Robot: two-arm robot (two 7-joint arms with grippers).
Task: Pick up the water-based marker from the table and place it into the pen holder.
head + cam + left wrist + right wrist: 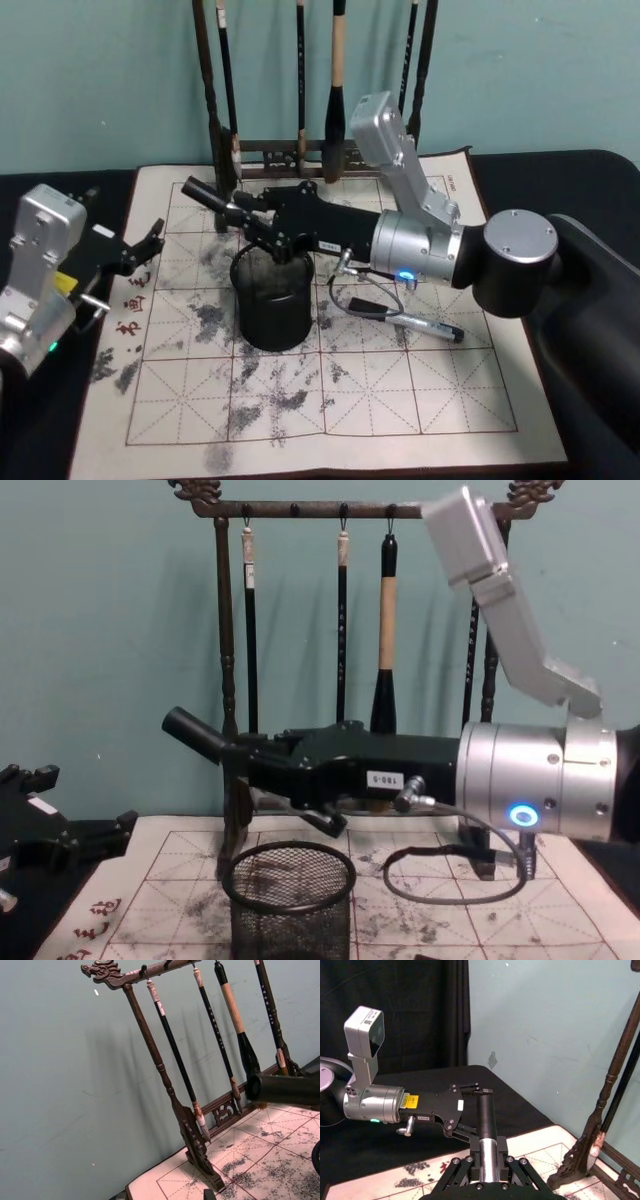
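The pick-up looks done and the drop is left: the right gripper (247, 216) has its fingers closed on the marker (205, 193), which is in the air just above the pen holder (271, 300) rather than inside it. The marker is a smooth, dark, round barrel with a paler metallic stretch where the fingers clamp it. It lies closer to level than upright, with its free end pointing up and toward the left edge of the tabletop (560, 170). Judging from that, it must be tipped down and lined up over the opening before it is let go. The pen holder is a short, wide cup of black wire mesh with a solid rim. It stands near the middle of the tabletop on a pale gridded mat (400, 400) smudged with grey ink. Behind it, at the far edge, stands the carved dark wooden brush rack (228, 630) with slim hanging brushes. A second pen (425, 325), silvery with a dark end, lies on the mat toward the right edge. The left gripper (145, 245) sits idle near the left edge, fingers spread open and empty.
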